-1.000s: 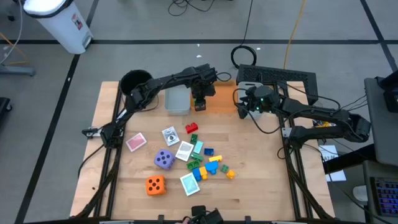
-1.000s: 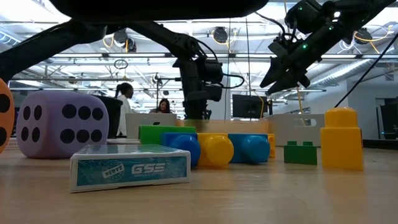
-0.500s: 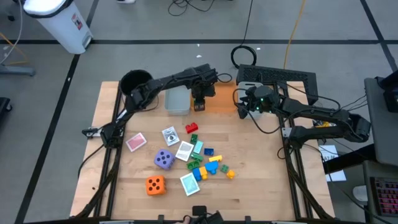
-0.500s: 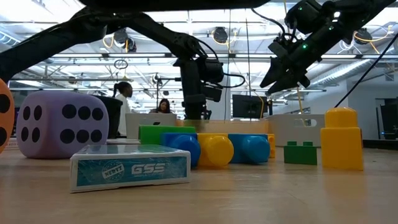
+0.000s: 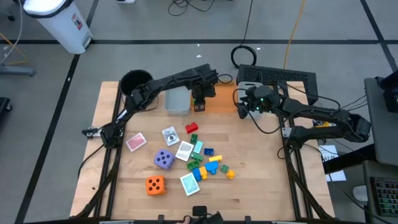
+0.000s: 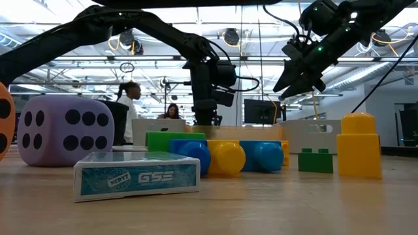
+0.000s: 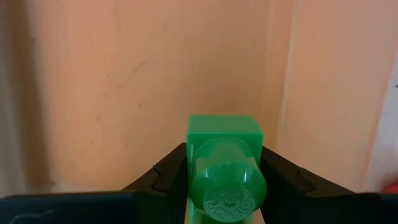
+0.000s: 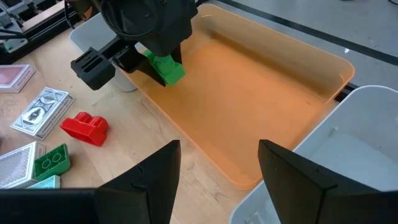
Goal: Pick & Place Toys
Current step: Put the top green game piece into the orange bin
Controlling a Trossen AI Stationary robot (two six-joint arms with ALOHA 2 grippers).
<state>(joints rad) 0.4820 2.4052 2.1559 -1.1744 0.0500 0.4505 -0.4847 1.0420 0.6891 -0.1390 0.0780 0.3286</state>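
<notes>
Overhead, left gripper (image 8: 163,62) clamps a green brick (image 7: 225,168), held just above the orange bin's (image 8: 261,99) floor at its end nearest the grey bin (image 5: 177,99). Right gripper (image 8: 217,168) hangs just past the orange bin's opposite end, fingers apart, holding nothing. Red brick (image 8: 85,127) lies on the table just beside the orange bin.

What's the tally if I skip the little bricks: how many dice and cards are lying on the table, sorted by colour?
Purple die: 1
Orange die: 1
Pink card: 1
White cards: 2
Teal cards: 2
Total: 7
</notes>
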